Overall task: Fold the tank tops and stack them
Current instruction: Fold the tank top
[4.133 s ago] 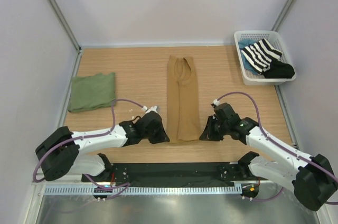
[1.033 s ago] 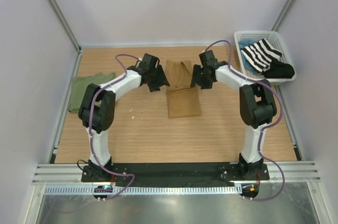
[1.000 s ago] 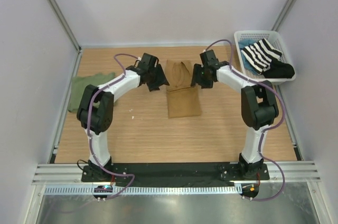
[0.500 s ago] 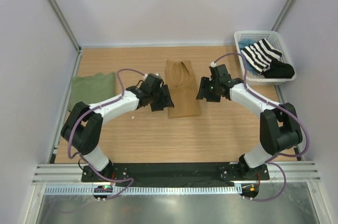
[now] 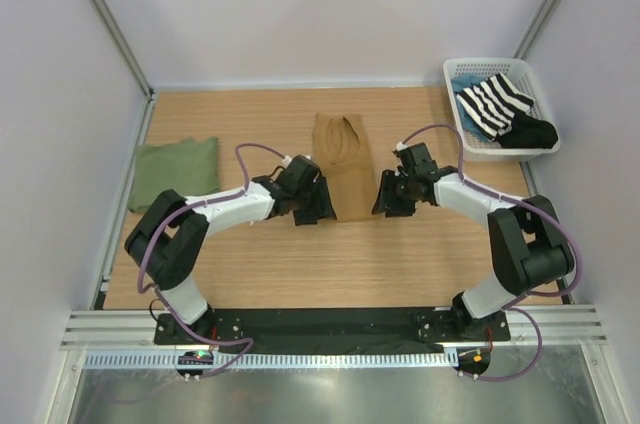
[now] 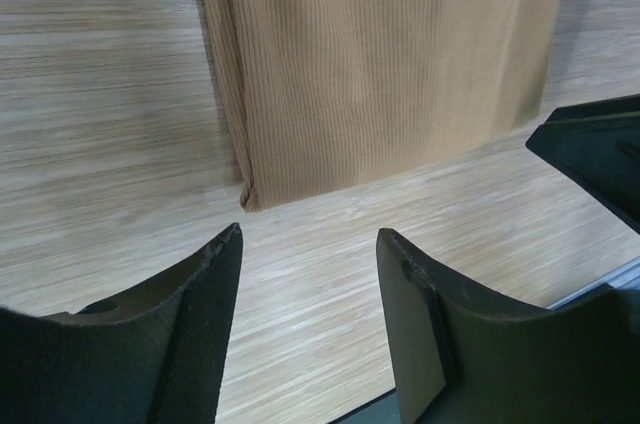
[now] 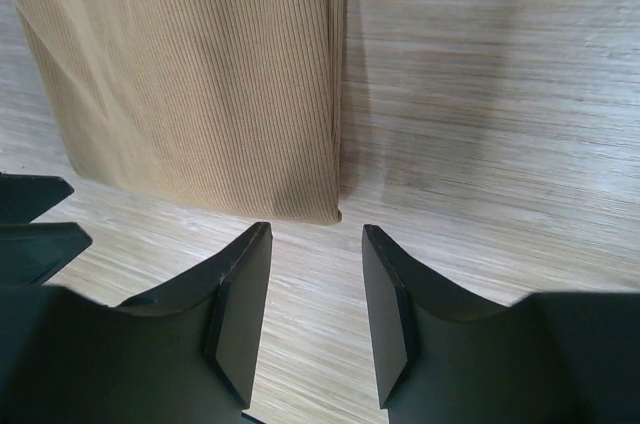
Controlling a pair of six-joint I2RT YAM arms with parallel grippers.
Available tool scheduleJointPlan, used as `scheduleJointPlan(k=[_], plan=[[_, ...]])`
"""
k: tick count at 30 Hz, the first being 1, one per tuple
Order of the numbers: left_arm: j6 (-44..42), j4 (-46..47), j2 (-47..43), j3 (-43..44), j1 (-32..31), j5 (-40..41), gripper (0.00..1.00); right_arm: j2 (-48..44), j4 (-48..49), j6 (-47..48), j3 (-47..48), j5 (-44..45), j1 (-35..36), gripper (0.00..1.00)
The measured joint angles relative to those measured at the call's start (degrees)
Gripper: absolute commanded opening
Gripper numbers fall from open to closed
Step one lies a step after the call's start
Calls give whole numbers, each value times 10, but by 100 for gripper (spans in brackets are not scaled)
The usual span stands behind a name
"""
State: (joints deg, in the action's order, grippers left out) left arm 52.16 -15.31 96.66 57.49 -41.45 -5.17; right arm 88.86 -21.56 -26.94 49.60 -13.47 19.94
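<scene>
White walls close in three sides of a pale wooden table (image 5: 430, 244). We see the tan tank top (image 5: 340, 166) folded at its middle, the green tank top (image 5: 177, 172) folded by the left edge, well apart, and a white basket (image 5: 462, 129) of clothes at the far right corner. Our left claw (image 6: 310, 244) and right claw (image 7: 316, 234) hover with fingers spread, holding nothing, just off the tan tank top's near corners.

A light-brown wooden tabletop (image 5: 250, 264) is enclosed by pale-grey walls (image 5: 300, 4). Grey metal corner posts (image 5: 106, 19) are seen far beyond the left gripper (image 6: 310, 239) and the right gripper (image 7: 315, 234). Soft, even light is cast.
</scene>
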Motion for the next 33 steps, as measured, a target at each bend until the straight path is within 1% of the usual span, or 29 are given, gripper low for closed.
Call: scheduleJointPlan(k=[4, 7, 8, 9, 10, 11, 12, 13, 15, 16, 17, 19, 21, 24, 29, 33], plan=[[2, 7, 19, 0, -1, 2, 54, 16, 18, 0, -9, -18, 0, 43], [2, 15, 33, 0, -1, 6, 52, 29, 28, 0, -12, -27, 0, 38], [2, 17, 38, 0, -1, 7, 50, 33, 32, 0, -12, -29, 0, 32], [4, 20, 41, 0, -1, 6, 47, 38, 36, 0, -12, -32, 0, 28], [4, 26, 43, 1, -1, 9, 38, 42, 39, 0, -12, -34, 0, 25], [4, 30, 45, 1, -1, 9, 34, 46, 42, 0, -12, -37, 0, 17], [5, 33, 50, 1, -1, 9, 30, 49, 43, -1, -12, -39, 0, 15], [6, 36, 54, 2, -1, 8, 22, 52, 45, -1, -12, -43, 0, 12], [6, 40, 57, 3, -1, 9, 13, 53, 46, -1, -12, -47, 0, 6], [7, 41, 59, 3, -1, 9, 10, 53, 46, -1, -12, -48, 0, 4], [8, 42, 60, 3, -1, 8, 5, 52, 47, -1, -13, -48, 0, 3], [8, 44, 58, 0, -2, 8, 0, 47, 49, -2, -21, -47, 1, 1], [8, 48, 49, -11, -6, 8, 0, 26, 45, -2, -36, -44, 6, 1], [11, 48, 10, -51, -19, 10, 0, -29, 20, -6, -61, -32, 29, 1], [21, 20, -101, -108, -62, 16, 0, -145, -43, -27, -78, -9, 87, 1], [35, -5, -183, -115, -99, 23, 0, -249, -97, -49, -85, 5, 103, 1]])
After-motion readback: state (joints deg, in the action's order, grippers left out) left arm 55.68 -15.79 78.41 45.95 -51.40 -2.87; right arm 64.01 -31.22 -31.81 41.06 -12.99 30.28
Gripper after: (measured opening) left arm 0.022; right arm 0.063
